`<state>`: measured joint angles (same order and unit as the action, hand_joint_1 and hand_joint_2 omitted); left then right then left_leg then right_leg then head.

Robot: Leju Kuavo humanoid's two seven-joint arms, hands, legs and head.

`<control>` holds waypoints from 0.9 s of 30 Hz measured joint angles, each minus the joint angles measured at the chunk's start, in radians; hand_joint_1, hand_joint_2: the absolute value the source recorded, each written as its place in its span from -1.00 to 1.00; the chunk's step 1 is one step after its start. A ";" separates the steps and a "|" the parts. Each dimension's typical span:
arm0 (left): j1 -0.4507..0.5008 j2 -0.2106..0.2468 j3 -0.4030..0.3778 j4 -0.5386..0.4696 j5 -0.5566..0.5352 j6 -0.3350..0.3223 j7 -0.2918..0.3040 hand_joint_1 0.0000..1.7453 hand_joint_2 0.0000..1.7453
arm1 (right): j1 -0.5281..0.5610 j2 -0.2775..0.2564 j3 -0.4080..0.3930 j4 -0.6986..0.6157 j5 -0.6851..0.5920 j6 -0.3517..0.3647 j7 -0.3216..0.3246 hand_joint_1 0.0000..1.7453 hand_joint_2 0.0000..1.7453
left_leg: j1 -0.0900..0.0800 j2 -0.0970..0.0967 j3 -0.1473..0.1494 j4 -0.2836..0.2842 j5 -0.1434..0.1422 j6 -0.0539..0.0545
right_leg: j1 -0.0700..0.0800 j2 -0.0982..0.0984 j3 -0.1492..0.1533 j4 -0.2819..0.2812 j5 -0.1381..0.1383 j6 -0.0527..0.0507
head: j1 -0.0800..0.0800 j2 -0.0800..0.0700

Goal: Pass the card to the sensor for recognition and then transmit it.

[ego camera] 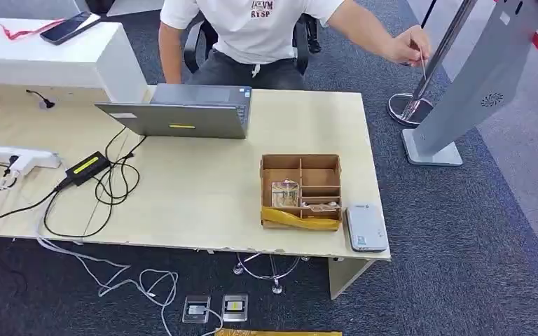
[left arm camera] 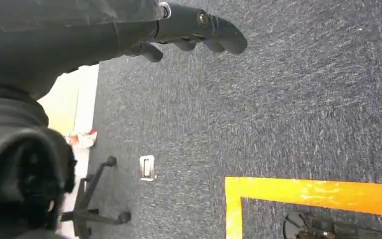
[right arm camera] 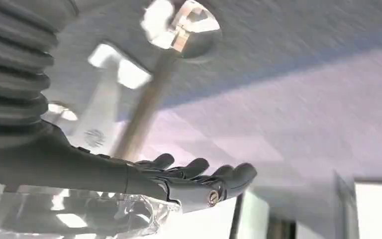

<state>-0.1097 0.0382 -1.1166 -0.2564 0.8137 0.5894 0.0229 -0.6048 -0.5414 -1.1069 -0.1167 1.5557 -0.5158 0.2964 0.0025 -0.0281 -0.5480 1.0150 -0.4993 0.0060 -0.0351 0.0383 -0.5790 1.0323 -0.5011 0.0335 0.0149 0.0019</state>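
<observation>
Head view, clear-sleeved card (ego camera: 285, 192) upright in cardboard box (ego camera: 301, 162), left hand (left arm camera: 194, 30) and right hand (right arm camera: 189, 179) spread, empty

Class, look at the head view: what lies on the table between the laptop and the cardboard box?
Nothing: in the head view the stretch of table between the laptop and the cardboard box is bare wood.

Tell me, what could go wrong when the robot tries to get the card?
The cardboard box sits near the table edge, so a clumsy reach might push it off. The grey sensor lies right beside it and could get bumped. The person's hand is out near the metal stand, close to where the right arm may swing.
</observation>
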 joint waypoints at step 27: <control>-0.011 -0.008 -0.064 0.000 -0.092 0.026 -0.035 -1.00 -1.00 | -1.015 0.132 0.908 0.040 0.001 -0.055 -0.196 -1.00 1.00 | 0.001 -0.012 -0.009 0.000 0.011 -0.001 | 0.000 -0.010 -0.010 0.005 0.003 -0.001 | 0.002 0.000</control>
<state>-0.1205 0.0305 -1.1810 -0.2567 0.7221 0.6153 -0.0118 -1.6196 -0.4094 -0.1992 -0.0767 1.5568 -0.5710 0.1000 0.0031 -0.0398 -0.5574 1.0152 -0.4879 0.0047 -0.0348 0.0280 -0.5893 1.0375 -0.4977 0.0329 0.0164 0.0019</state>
